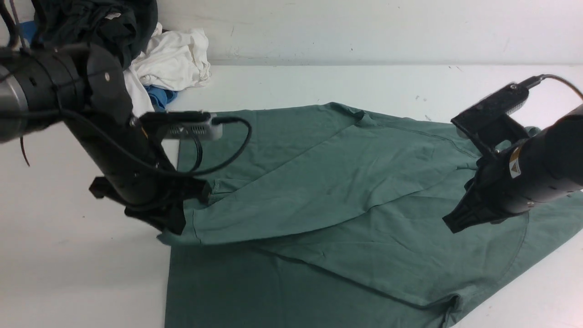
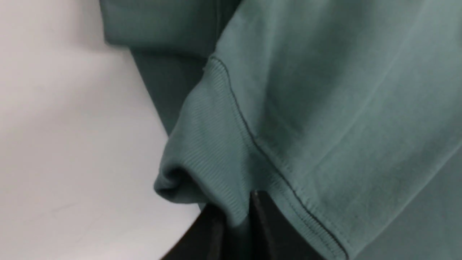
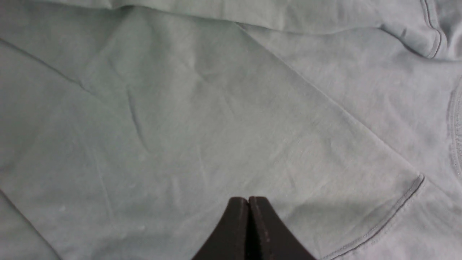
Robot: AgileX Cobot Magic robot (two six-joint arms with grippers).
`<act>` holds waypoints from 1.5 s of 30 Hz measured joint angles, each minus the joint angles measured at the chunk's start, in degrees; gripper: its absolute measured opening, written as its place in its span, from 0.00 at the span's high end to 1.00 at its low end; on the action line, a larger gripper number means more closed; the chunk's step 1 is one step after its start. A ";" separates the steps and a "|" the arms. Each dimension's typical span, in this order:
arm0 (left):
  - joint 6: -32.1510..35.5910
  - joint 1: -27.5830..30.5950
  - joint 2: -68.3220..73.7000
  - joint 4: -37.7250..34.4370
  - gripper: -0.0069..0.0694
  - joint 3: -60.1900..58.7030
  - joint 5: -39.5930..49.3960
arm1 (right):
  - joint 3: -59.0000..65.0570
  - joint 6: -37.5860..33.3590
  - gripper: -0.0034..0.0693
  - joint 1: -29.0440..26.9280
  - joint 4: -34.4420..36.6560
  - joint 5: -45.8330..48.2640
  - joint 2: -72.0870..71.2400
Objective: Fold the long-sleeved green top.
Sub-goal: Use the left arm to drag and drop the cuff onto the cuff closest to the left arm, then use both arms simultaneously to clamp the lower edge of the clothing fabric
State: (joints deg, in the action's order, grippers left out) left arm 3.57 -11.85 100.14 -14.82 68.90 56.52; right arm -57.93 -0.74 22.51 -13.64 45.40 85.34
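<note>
This looks like a robot lab test bench: a bare white table point(image 1: 319, 82) against a plain white wall point(image 1: 364, 27). Beyond the left gripper point(image 1: 172, 225) spare clothes point(image 1: 173, 59) lie heaped. Cabled cameras point(image 1: 191, 125) sit on both arms point(image 1: 546, 168).

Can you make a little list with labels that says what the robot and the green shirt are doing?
Garment: sage-green cotton long-sleeved top, spread on white table, one sleeve lying across its body
Left gripper: closed on the sleeve's ribbed cuff
Right gripper: shut, holding nothing, over the top
Far left: crumpled white garment, blue garment, dark garment in a pile
</note>
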 joint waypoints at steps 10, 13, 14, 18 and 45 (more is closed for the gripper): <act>3.59 -0.15 -0.61 0.04 0.42 -1.84 0.44 | 0.00 -0.39 0.97 0.00 3.01 -1.09 0.00; 2.30 -3.28 -2.52 2.56 0.37 -1.87 3.83 | 0.00 -3.16 0.97 0.00 4.59 1.83 0.00; 2.09 -6.16 -3.24 4.28 0.36 -2.49 4.29 | 0.00 -5.00 0.97 0.00 5.81 3.05 0.00; 3.86 -18.26 -4.42 11.25 0.35 -7.08 4.24 | 0.00 -12.73 0.97 0.00 11.31 4.25 0.00; 1.71 -31.28 -9.70 33.66 0.91 -23.41 -7.01 | 0.73 -34.40 0.97 0.00 21.86 4.46 -10.07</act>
State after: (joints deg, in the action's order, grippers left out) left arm 5.28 -43.13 90.45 18.84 45.50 49.52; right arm -57.19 -35.14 22.51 8.22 49.86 75.27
